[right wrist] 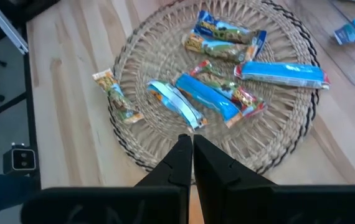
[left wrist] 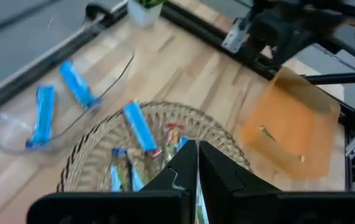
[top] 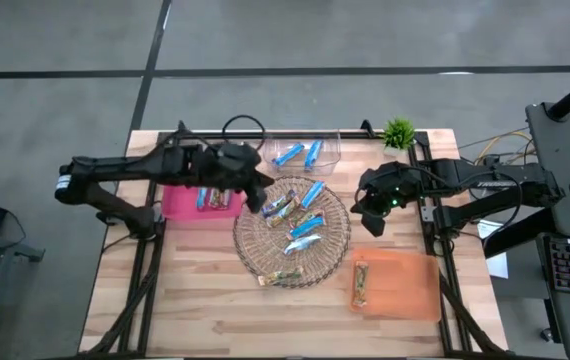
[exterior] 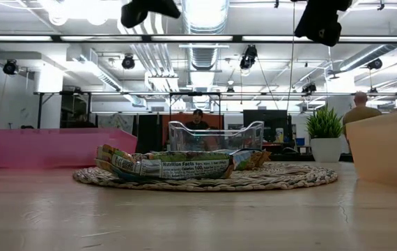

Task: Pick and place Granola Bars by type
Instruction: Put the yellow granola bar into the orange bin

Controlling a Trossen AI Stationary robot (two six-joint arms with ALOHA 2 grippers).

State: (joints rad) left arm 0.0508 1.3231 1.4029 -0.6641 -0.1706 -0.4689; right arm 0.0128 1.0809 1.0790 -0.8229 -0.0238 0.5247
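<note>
Several granola bars lie on the round wicker tray [top: 337, 250] at the table's middle: blue ones [right wrist: 280, 73], multicoloured ones [right wrist: 224, 34], and a brownish-green one [right wrist: 116, 94] at the tray's rim. Two blue bars [top: 300, 153] lie in a clear bin [top: 331, 146] at the far edge. Two bars lie in a pink bin [top: 178, 203], and a brownish one [top: 361, 283] in an orange bin [top: 405, 285]. My left gripper [top: 257, 197] hangs shut above the tray's left rim. My right gripper [top: 373, 224] hangs shut above the table, right of the tray. Neither holds anything.
A small potted plant [top: 398, 132] stands at the far right corner. Black frame rails [top: 433, 240] run along the table's left and right sides. Bare wood lies along the near edge [top: 215, 320]. People [exterior: 197, 120] show in the room beyond.
</note>
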